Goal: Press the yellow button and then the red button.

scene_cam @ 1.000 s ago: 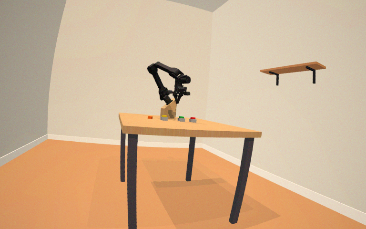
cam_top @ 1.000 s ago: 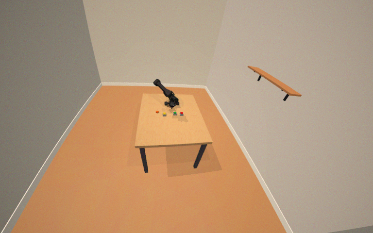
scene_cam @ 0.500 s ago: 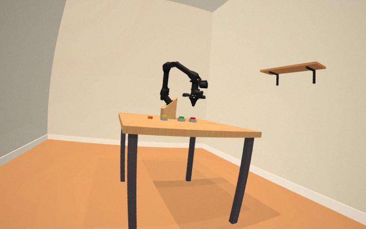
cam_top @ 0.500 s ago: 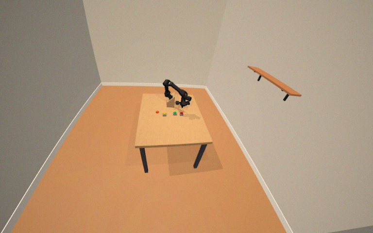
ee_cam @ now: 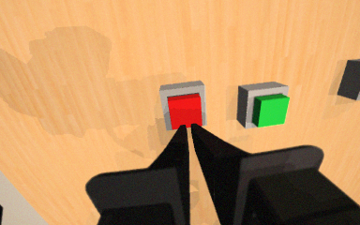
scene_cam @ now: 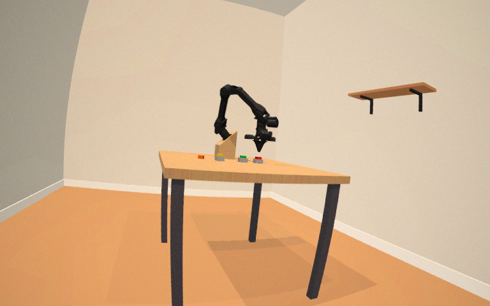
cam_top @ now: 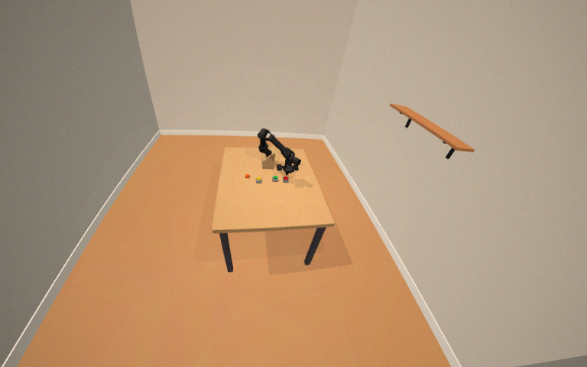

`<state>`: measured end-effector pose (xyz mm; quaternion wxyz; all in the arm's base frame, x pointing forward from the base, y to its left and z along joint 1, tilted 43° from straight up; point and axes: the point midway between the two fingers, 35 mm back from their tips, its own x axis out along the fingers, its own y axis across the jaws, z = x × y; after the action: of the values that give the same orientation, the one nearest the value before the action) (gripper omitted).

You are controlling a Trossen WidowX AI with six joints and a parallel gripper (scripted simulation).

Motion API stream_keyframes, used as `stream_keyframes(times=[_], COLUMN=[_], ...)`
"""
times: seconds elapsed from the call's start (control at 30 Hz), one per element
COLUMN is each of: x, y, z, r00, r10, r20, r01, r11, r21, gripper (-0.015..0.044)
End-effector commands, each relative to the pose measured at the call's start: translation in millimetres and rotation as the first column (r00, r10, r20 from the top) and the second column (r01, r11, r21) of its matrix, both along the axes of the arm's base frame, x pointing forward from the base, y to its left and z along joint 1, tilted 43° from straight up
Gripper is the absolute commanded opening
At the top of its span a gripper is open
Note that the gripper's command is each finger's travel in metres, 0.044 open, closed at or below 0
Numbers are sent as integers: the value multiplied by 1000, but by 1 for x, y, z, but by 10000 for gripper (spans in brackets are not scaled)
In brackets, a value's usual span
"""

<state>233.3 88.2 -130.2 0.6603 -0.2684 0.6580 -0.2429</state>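
Red button (ee_cam: 186,110) just ahead of my gripper (ee_cam: 188,127), fingers together on nothing.
Wrist view shows tips aimed at its near edge; exterior shows gripper (scene_cam: 259,148) pointing straight down, hovering above it, end of button row.

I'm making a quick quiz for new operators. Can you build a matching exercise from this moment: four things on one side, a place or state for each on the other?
Things:
1. gripper
2. green button
3. yellow button
4. orange block

Places or states:
A. middle of the button row
B. outermost, past the yellow button
C. shut, empty, poised above the red button
D. between the block and the green button

Pairs: 1-C, 2-A, 3-D, 4-B
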Motion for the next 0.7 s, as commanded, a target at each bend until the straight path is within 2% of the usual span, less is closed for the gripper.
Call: stream_keyframes(times=[0.0, 0.67], x=[0, 0], y=[-6, -27], z=[-6, -28], r00=[1000, 1000], r10=[5, 4], r20=[-3, -3], r01=[-5, -5], r11=[1000, 1000], r21=[-6, -7], gripper=[20, 20])
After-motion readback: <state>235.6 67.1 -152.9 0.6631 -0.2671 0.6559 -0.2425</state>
